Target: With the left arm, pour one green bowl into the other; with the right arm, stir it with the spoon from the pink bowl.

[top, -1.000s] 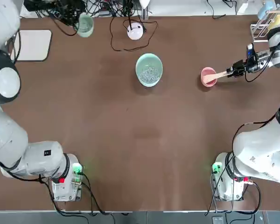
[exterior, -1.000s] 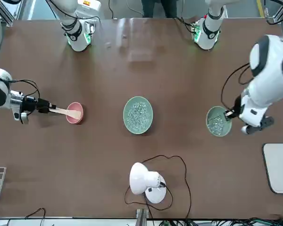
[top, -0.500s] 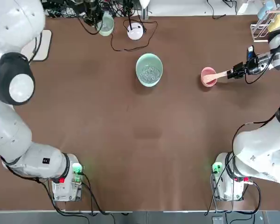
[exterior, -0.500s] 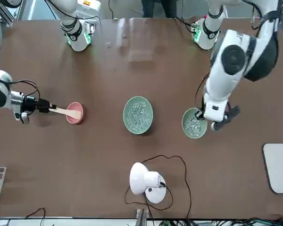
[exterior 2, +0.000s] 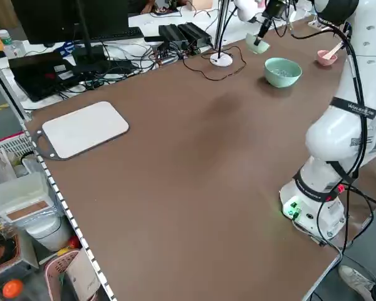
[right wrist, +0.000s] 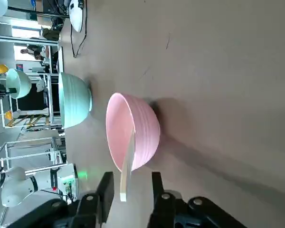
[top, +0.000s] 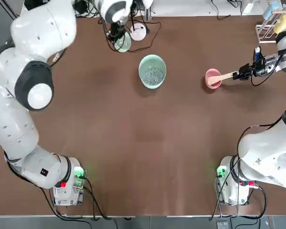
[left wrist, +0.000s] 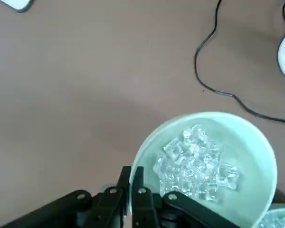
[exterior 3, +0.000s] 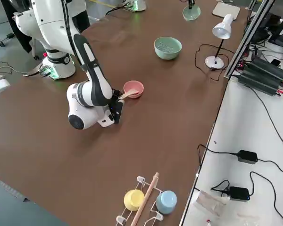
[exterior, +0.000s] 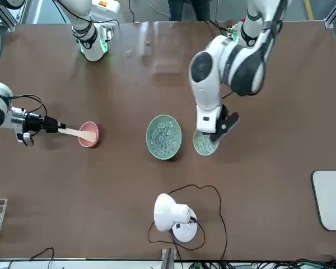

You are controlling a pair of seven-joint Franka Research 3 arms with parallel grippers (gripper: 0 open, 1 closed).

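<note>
On the right of the worktop (top: 133, 143), you have the right hand (right wrist: 132, 175) at the spoon (right wrist: 127, 171), its fingers parted on either side of the flat handle with a gap showing, so the grip looks unmade; centre the handle and close squarely before you lift. The spoon is pale, wood-like and straight, leaning in the pink bowl (right wrist: 147, 128), which is round and finely ridged outside; draw it up along its own slant so that the light-looking bowl doesn't tip. Slightly farther and toward the middle sits the mint bowl (top: 147, 64), wide, smooth inside, with clear, glinting bits in the bottom. Farthest, beyond it and a little left, the left hand (left wrist: 133, 170) has its fingers closed on the rim of the small green bowl (left wrist: 256, 156), which is tilted and loaded with clear, ice-like cubes (left wrist: 194, 161). The step in hand there seems to be the carry to the pour: bring the small rim over the middle of the mint bowl, then roll the wrist slowly, since slick cubes may rush out together and a one-sided rim grip could twist. Keep well off the white lamp (exterior: 165, 212) and its looping cable.
</note>
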